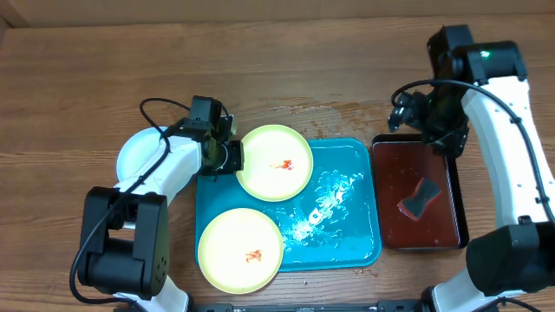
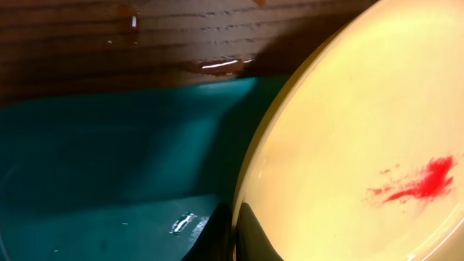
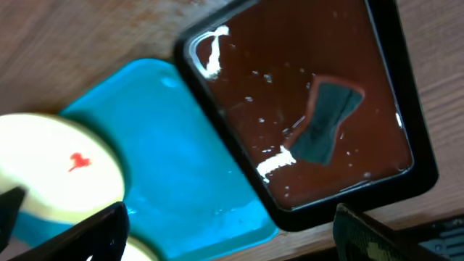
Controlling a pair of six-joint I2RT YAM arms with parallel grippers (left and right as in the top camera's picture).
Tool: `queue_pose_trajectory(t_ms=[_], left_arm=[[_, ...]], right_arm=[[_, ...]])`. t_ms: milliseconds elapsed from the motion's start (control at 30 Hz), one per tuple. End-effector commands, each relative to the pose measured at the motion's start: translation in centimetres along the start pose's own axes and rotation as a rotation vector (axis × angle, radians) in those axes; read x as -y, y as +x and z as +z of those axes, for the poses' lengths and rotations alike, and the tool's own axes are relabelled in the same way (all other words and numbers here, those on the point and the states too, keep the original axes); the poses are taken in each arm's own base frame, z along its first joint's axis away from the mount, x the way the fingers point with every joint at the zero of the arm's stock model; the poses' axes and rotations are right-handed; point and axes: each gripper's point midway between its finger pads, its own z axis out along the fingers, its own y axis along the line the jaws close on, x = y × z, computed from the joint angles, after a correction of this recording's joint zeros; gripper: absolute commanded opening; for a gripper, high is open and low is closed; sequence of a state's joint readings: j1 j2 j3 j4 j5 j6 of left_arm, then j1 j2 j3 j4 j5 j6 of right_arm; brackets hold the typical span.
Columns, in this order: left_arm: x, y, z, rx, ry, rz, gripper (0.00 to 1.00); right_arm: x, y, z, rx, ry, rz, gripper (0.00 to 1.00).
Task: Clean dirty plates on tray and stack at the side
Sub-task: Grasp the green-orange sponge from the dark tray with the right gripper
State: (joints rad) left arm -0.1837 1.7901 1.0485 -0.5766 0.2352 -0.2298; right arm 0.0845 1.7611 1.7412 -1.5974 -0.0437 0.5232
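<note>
Right half of the tray (image 1: 351, 217) lies open and wet. A far plate (image 1: 276, 163) and a near plate (image 1: 240, 249) crowd its left side; the left arm (image 1: 178, 165) overhangs a third plate (image 1: 137, 156) just beside it

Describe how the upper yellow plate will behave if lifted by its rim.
The upper plate probably stays stiff: it holds its shape where the left gripper pinches its rim. Likely slippery: the tray glistens wet. Held at one edge, it may tip.

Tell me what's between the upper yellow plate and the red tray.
Only the blue tray's wet, bare floor, from the upper yellow plate to the red tray. Overhead view shows it.
</note>
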Motion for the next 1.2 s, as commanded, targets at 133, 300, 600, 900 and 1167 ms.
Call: queue_pose_trajectory(t_ms=[133,300,600,900,1167], left_arm=[[0.2,0.6,0.8,-0.022,-0.032,0.021,0.04],[0.2,0.5,0.8,-0.017,-0.032,0.022,0.04],[0.1,0.4,0.8,-0.014,-0.034,0.023,0.04],[0.1,0.4,0.8,-0.016,-0.034,0.033,0.04],[0.1,0.5,0.8,-0.018,-0.034,0.032,0.04]], right_arm=[[2.9,-0.9,0.4,0.007,0.052,0.152,0.91],[4.6,-0.5,1.6,-0.039,0.082,0.2,0.84],[6.2,2.6,8.5,-0.191,0.108,0.256,0.53],[7.5,3.3,12.5,-0.211,0.093,0.311,0.55],[9.6,2.3,13.9,-0.192,0.068,0.397,0.51]])
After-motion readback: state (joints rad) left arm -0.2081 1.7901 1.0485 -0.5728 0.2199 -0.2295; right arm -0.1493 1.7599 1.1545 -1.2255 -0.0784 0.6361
